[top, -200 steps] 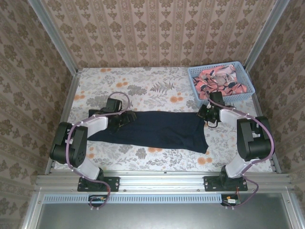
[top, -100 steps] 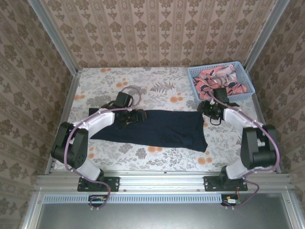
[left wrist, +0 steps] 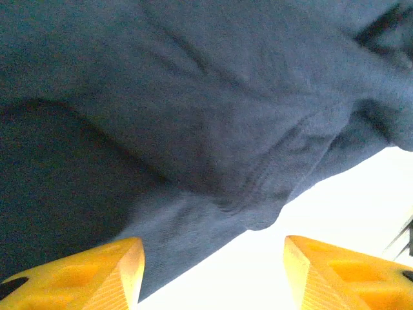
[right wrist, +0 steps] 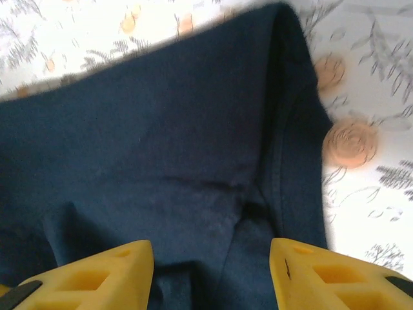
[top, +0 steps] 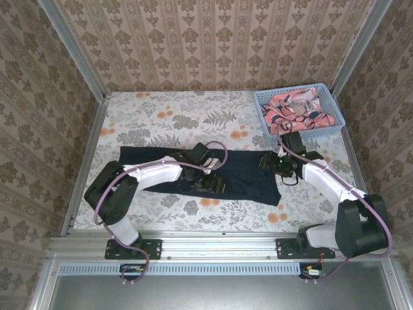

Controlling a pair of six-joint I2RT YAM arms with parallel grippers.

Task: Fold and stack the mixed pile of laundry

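Navy T-shirt (top: 245, 173) lies flat across the middle of the floral table (top: 161, 116), running 9 to 3 o'clock. Pink patterned garment (top: 300, 106) sits heaped in the blue lattice basket (top: 263, 117) at 1 o'clock. Left gripper (top: 211, 184) hangs over the shirt's centre, fingers spread and empty, its arm crossing the cloth. Right gripper (top: 271, 165), fingers likewise spread, hovers at the 3 o'clock hem.
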